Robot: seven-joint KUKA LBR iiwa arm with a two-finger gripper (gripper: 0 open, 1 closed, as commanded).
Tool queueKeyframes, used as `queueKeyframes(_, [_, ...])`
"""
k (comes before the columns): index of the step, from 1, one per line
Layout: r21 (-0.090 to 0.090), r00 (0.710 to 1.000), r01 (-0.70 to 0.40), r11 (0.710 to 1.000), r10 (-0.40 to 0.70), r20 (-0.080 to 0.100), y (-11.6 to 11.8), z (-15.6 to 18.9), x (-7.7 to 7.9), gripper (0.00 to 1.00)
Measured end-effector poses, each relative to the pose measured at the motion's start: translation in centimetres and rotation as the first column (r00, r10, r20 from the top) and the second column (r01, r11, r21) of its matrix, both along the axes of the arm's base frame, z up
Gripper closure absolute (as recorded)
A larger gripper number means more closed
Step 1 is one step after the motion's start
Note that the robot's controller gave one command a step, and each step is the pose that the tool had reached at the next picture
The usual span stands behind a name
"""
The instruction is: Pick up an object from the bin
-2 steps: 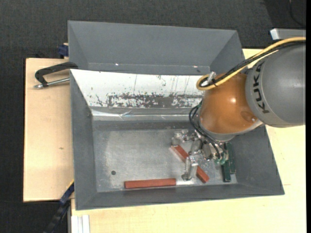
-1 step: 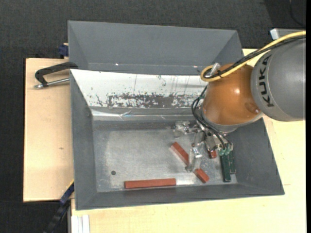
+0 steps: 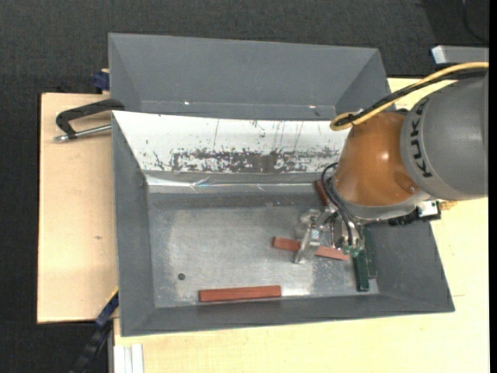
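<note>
My gripper [image 3: 304, 249] is down at the bin floor, right of centre, under the orange wrist cover. Its metal fingers [image 3: 309, 238] stand close together across a short red stick [image 3: 285, 244]. The stick shows on both sides of them and its right end [image 3: 335, 252] points toward the right wall, so the gripper is shut on it while it lies low on the floor. A dark green, pen-like thing [image 3: 363, 269] lies just right of the gripper, near the right wall. A longer red-brown bar [image 3: 239, 293] lies flat along the front wall.
A small dark speck [image 3: 181, 277] sits on the floor at the front left. The arm and its orange cover hang over the bin's right side. The back wall is scratched and steep.
</note>
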State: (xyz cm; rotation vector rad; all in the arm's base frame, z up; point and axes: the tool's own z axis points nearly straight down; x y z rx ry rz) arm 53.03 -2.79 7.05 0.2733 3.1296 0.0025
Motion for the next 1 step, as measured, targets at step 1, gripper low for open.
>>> queueKeyframes(1, [0.000, 1.000, 0.000, 1.000, 0.000, 0.000, 0.00, 0.00, -0.01, 1.00])
